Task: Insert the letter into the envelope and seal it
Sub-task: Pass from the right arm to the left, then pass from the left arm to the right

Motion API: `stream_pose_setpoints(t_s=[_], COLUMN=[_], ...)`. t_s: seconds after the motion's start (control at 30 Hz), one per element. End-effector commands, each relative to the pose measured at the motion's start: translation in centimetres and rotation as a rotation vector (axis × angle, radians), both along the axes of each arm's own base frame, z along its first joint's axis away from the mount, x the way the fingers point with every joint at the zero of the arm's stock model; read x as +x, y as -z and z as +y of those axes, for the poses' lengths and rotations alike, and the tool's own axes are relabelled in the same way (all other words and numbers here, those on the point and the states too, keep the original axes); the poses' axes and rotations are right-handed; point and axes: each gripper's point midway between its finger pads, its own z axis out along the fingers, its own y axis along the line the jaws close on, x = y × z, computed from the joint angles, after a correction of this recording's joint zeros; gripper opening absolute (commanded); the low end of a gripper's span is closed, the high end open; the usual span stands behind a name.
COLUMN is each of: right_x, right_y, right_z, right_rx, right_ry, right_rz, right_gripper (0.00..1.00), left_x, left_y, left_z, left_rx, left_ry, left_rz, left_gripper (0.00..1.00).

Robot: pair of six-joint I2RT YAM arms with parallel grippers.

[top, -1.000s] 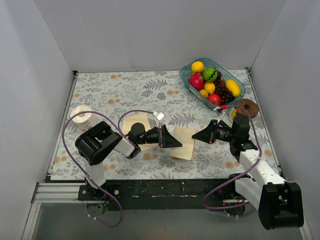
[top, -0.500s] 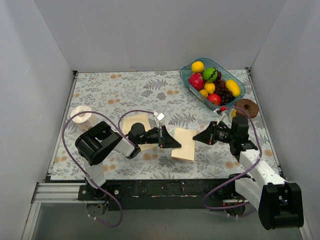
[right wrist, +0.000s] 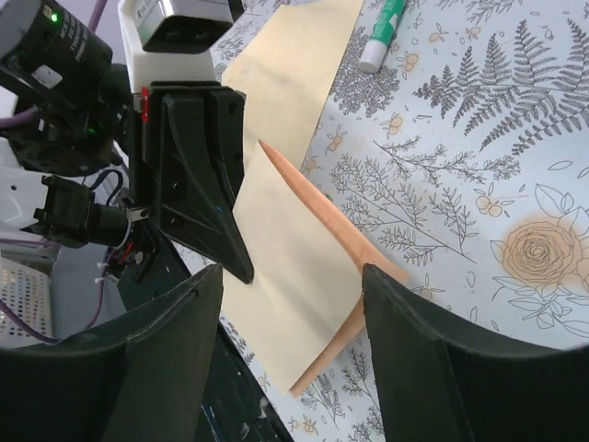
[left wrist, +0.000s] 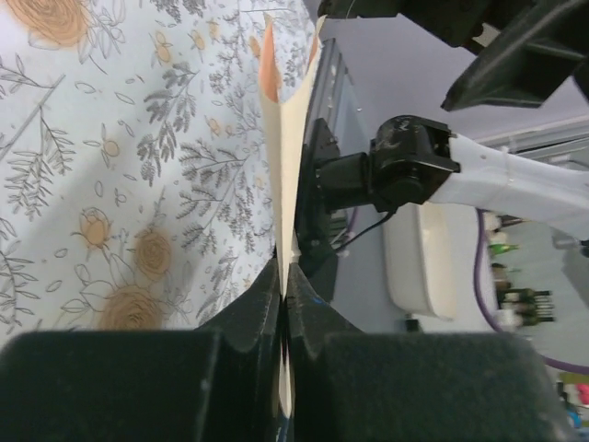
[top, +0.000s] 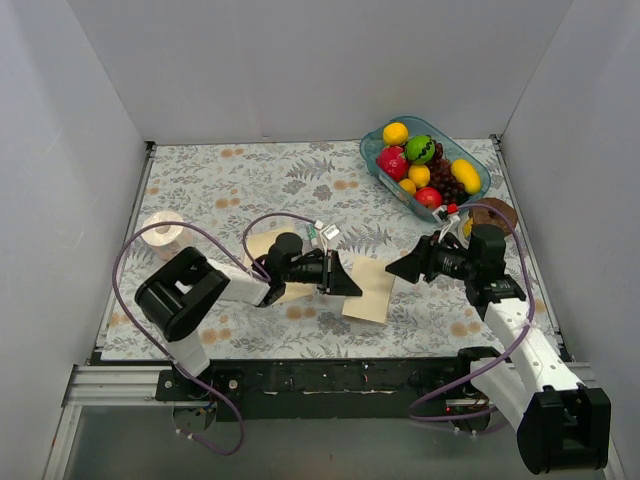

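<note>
The letter (top: 372, 290) is held up above the table's front middle, its top face pale and a salmon-peach layer showing along its far edge (right wrist: 331, 216). My left gripper (top: 352, 288) is shut on the letter's left edge, and in the left wrist view the sheet (left wrist: 281, 175) stands edge-on, pinched between the pads (left wrist: 283, 276). My right gripper (top: 393, 269) hangs open just right of the letter; its fingers (right wrist: 293, 276) stand wide apart and hold nothing. The cream-yellow envelope (top: 268, 243) lies flat behind the left arm, also visible in the right wrist view (right wrist: 285, 64).
A blue basket (top: 478, 186) of fruit stands at the back right, with a brown ring-shaped thing (top: 497, 212) beside it. A roll of toilet paper sits at the left. A green-and-white glue stick (right wrist: 382, 32) lies near the envelope.
The left gripper has closed on the letter's edge. The right gripper has opened and let go of the letter, drawing back a little to the right.
</note>
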Motion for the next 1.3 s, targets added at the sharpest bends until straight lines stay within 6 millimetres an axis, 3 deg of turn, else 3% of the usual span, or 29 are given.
stream_pose_setpoints(t_s=[0.0, 0.2, 0.23, 0.27, 0.33, 0.57, 0.63, 0.73, 0.77, 0.8, 0.87, 0.97, 1.27], right_x=[0.7, 0.7, 0.7, 0.5, 0.2, -0.2, 0.2, 1.0, 1.1, 1.7, 3.5, 4.6, 5.4], right_y=[-2.3, -4.0, -4.7, -5.1, -6.2, -10.7, -10.7, -10.4, -10.2, -10.1, -9.3, -8.0, -6.4], right_z=[-0.3, 0.0, 0.1, 0.3, 0.5, 0.7, 0.8, 0.9, 1.0, 0.5, -0.9, -1.6, -0.1], right_rx=[-0.014, -0.001, 0.0, 0.01, 0.019, 0.033, 0.025, 0.014, 0.01, -0.021, -0.065, -0.118, -0.127], right_ry=[0.019, -0.013, -0.027, -0.049, -0.072, -0.07, -0.046, -0.006, -0.011, 0.022, 0.16, 0.2, 0.083], right_rz=[-0.076, -0.132, -0.159, -0.166, -0.198, -0.37, -0.364, -0.387, -0.423, -0.451, -0.41, -0.357, -0.274], right_gripper=[0.71, 0.77, 0.78, 0.79, 0.8, 0.86, 0.86, 0.77, 0.7, 0.69, 0.82, 0.93, 0.96], left_x=[0.9, 0.8, 1.0, 0.4, 0.5, 0.2, 0.1, 0.1, 0.1, 0.2, 0.3, 0.3, -0.3], left_y=[-1.6, -3.2, -4.2, -3.8, -4.9, -4.4, -4.9, -5.6, -5.7, -5.9, -6.1, -5.9, -6.4], left_z=[0.2, 1.7, 1.6, 2.3, 2.3, 4.6, 4.7, 5.1, 5.3, 5.3, 5.3, 5.2, 5.2], left_rx=[0.136, 0.258, 0.254, 0.291, 0.301, 0.458, 0.456, 0.471, 0.48, 0.48, 0.48, 0.481, 0.442], left_ry=[0.017, 0.052, 0.057, 0.09, 0.107, 0.147, 0.17, 0.179, 0.178, 0.176, 0.171, 0.176, 0.208], left_rz=[-0.128, -0.238, -0.262, -0.267, -0.3, -0.334, -0.365, -0.396, -0.399, -0.406, -0.416, -0.407, -0.432], left_gripper=[0.0, 0.0, 0.0, 0.0, 0.0, 0.0, 0.0, 0.0, 0.0, 0.0, 0.0, 0.0, 0.0])
